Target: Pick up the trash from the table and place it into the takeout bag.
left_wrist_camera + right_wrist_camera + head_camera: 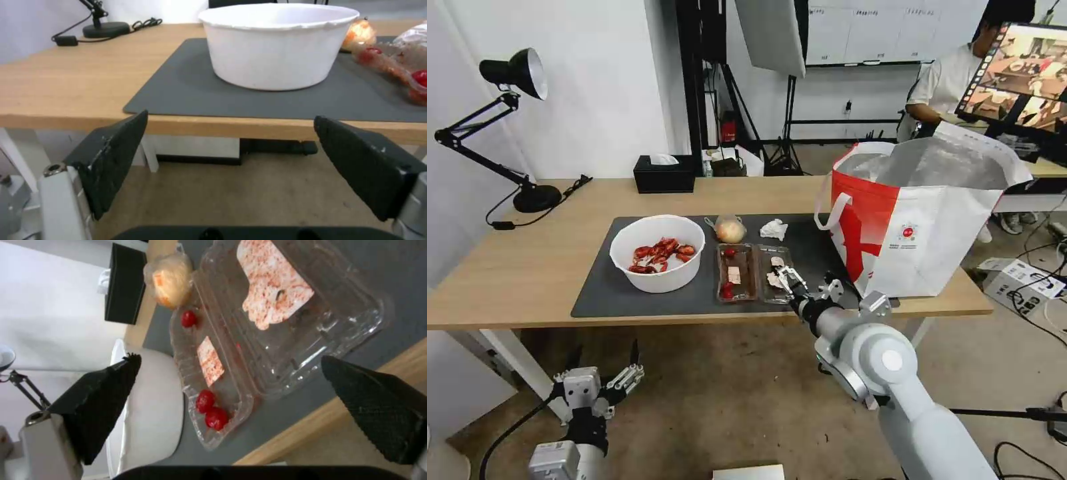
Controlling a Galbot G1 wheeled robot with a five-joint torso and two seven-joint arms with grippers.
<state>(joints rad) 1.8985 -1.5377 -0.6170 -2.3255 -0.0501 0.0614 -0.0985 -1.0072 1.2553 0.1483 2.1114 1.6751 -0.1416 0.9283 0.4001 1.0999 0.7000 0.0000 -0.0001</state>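
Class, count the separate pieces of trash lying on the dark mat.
4: the white bowl of crayfish shells at the mat's left, the clear tray in the middle, the knotted bag behind it, and the crumpled tissue nearer the takeout bag.

The long light-wood table [527,267] carries a large dark grey rectangular mat [614,293]. The right gripper [790,280] hangs over the mat's near edge, above the near right corner of the clear plastic hinged tray [754,272]. Left of it, past the tray, sits the white round bowl of red crayfish shells [658,252]. Beyond it lie the small knotted clear bag with a yellowish lump [729,229] and, just right of that, the crumpled white tissue [774,229]. To its right stands the large boxy red-and-white takeout bag [917,220]. The left gripper [606,363] hangs low before the table, well left of the right one.
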